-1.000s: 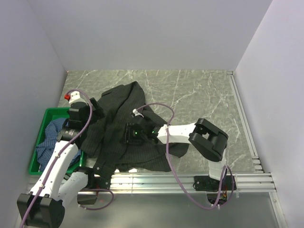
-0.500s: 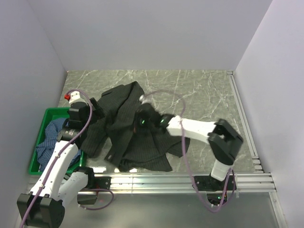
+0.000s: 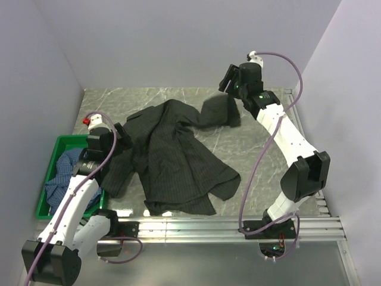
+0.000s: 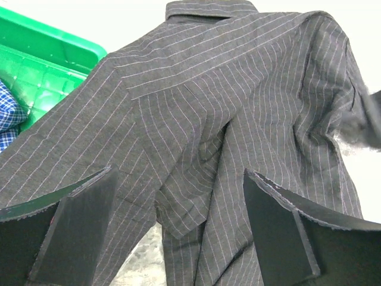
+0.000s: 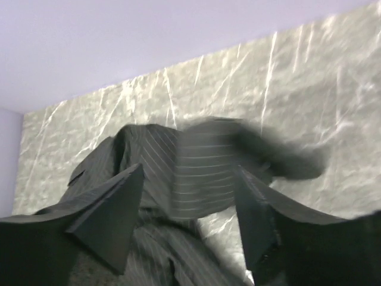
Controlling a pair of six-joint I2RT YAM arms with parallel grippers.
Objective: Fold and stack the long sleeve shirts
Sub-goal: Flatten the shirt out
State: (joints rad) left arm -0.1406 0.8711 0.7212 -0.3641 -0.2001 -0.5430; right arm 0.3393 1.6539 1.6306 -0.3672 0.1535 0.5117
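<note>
Judging from how things lie, the task is at an early stage: neither shirt is folded and no stack exists. The black shirt (image 3: pixel 172 161) sprawls rumpled over the middle of the counter (image 3: pixel 268 143), its body creased and bunched, and one sleeve (image 3: pixel 217 112) stretches toward the upper right of the overhead view, where it shows only as a blur. The right gripper (image 3: pixel 227 82) hangs above that sleeve end near the back wall, and the right wrist view shows its jaws spread wide with nothing between them, the striped cloth lying beyond the fingers. The left gripper (image 3: pixel 121 138) hovers at the shirt's left edge, beside the crate (image 3: pixel 66 140), also spread wide and empty, looking down on the collar (image 4: pixel 211 9) and shoulder. The blue shirt (image 3: pixel 59 179) sits crumpled in the crate at the lower left of the overhead view, untouched. What remains appears to be nearly everything: flattening the black shirt, bringing in its sleeves, folding the body, then taking out the blue one, folding it likewise, and setting one on the other.
</note>
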